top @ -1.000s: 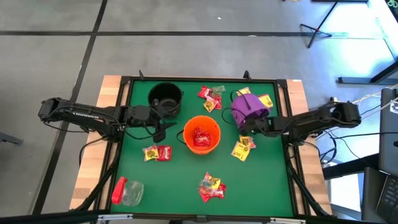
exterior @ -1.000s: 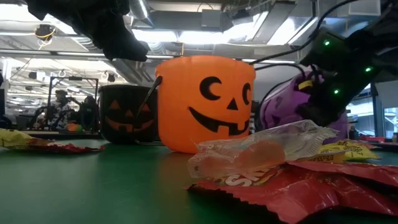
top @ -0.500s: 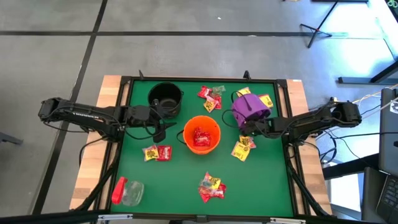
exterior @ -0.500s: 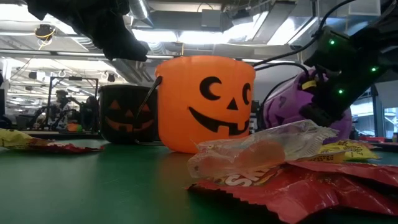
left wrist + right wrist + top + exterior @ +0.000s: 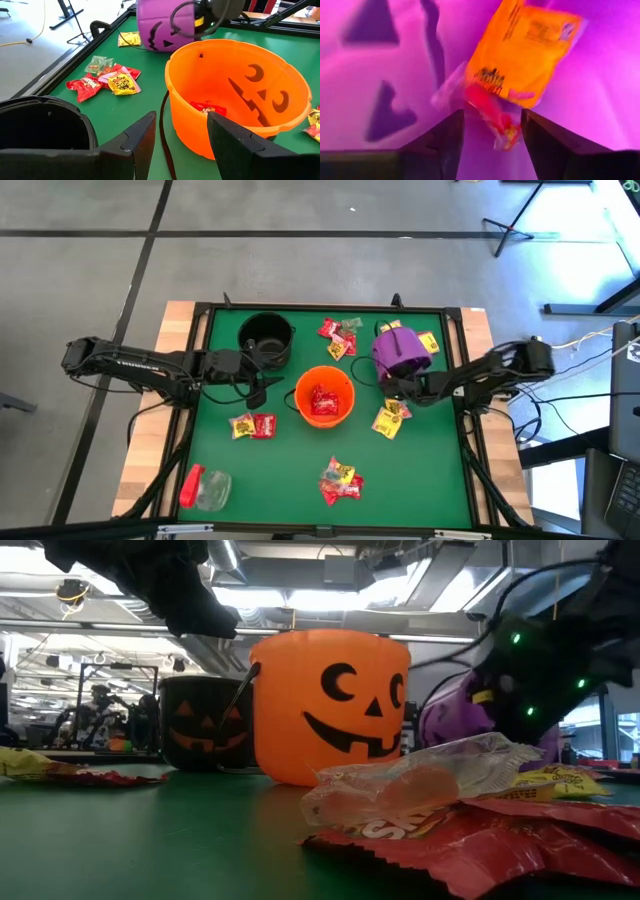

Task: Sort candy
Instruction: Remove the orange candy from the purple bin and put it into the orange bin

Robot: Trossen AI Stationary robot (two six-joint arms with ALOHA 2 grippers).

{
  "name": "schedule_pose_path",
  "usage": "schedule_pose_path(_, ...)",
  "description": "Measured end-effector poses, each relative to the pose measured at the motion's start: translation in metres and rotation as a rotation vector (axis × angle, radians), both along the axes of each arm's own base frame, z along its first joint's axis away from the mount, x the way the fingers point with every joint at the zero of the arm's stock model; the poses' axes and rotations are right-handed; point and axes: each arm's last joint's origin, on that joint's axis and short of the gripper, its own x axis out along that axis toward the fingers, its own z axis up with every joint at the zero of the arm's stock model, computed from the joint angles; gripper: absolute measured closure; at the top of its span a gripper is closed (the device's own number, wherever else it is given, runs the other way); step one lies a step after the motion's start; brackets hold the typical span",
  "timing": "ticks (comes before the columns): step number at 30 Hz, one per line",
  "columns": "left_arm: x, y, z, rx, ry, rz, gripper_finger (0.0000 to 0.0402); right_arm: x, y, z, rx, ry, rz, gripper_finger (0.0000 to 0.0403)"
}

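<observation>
The green tabletop (image 5: 290, 465) sits on a grey floor (image 5: 300, 260). Between the spread right fingers (image 5: 487, 137) a yellow candy packet (image 5: 527, 52) lies inside the purple bucket (image 5: 400, 352). The released left fingers (image 5: 177, 132) frame the orange bucket (image 5: 235, 95), which holds red candy (image 5: 207, 107).

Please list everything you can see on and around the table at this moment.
Orange bucket: one, table centre, red candy inside.
Black bucket: one, far left.
Purple bucket: one, far right, tipped on its side.
Candy piles: four on the green mat; far middle, left, right, near middle.
Yellow packet: one, inside the purple bucket.
Jar: one, clear with red cap, lying at the near left corner.
Left gripper: open, between the black and orange buckets.
Right gripper: open, at the purple bucket's mouth.
</observation>
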Motion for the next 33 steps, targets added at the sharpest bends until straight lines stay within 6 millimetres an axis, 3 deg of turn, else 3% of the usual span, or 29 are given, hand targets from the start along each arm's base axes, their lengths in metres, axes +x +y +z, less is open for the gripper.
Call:
schedule_pose_path(8, 0.0, 0.0, 0.0, -0.006, -0.002, 0.003, 0.0234, 0.01, -0.02, -0.028, 0.032, -0.019, -0.083, 0.0238)
schedule_pose_path(13, 0.0, 0.0, 0.0, -0.02, -0.006, 0.008, 0.0234, 0.013, -0.021, -0.027, 0.048, -0.02, -0.04, 0.0309)
schedule_pose_path(17, 0.0, 0.0, 0.0, -0.021, -0.006, 0.007, 0.0234, 0.012, -0.021, -0.021, 0.068, -0.012, 0.0, 0.0387)
schedule_pose_path(22, 0.0, 0.0, 0.0, -0.021, -0.006, 0.007, 0.0234, 0.008, -0.019, -0.008, 0.104, -0.028, 0.027, 0.0375)
schedule_pose_path(33, 0.0, 0.0, 0.0, -0.02, -0.006, 0.008, 0.0234, -0.008, -0.012, 0.04, 0.323, -0.166, 0.038, 0.0397)
